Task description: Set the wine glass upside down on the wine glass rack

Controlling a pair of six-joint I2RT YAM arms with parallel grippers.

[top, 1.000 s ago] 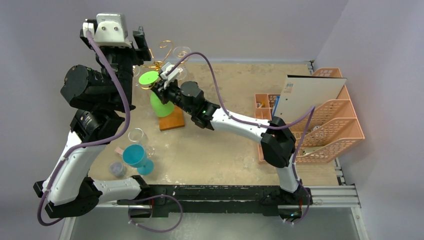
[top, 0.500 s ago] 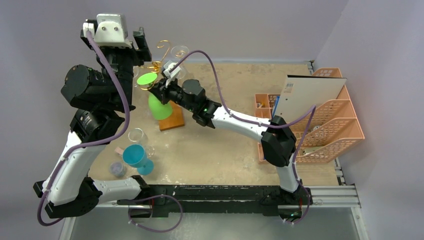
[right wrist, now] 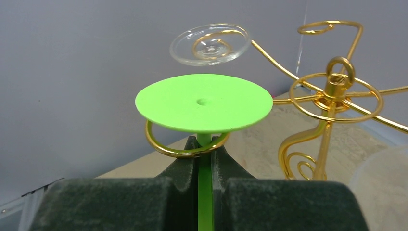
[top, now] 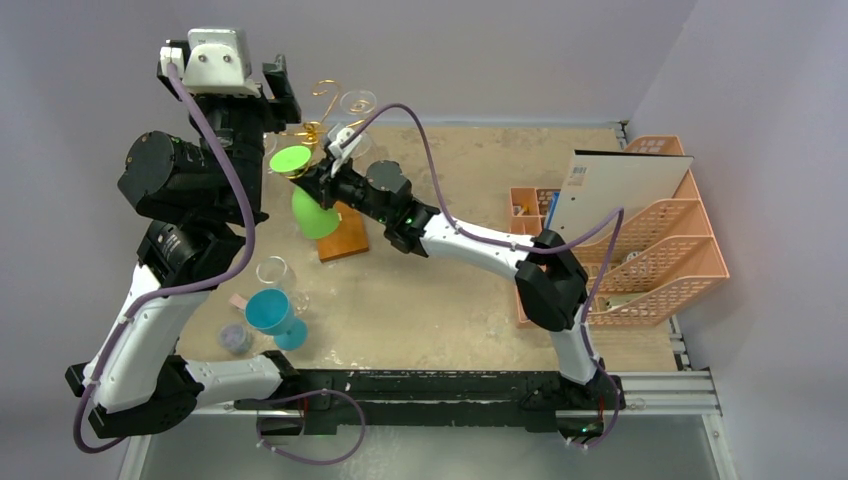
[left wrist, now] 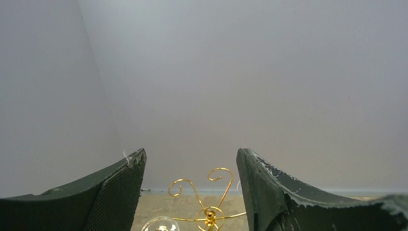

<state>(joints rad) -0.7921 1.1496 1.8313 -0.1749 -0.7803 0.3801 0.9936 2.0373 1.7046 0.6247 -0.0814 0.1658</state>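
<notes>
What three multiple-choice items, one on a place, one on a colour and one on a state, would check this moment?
1. The stem of the green wine glass sits:
A) inside a gold curl of the wine glass rack
B) in a cardboard box
C) in a drawer

2. The coloured glass on the table near the left arm is:
A) red
B) yellow
C) teal

3. The left gripper is:
A) shut on a glass
B) open and empty
C) shut on the rack

Answers:
1. A. The right wrist view shows a gold ring around the stem just under the foot, with the right gripper clamped below it.
2. C. The top view shows its teal bowl.
3. B. Its fingers stand apart, with only the wall, the table and the gold rack seen beyond them.
</notes>
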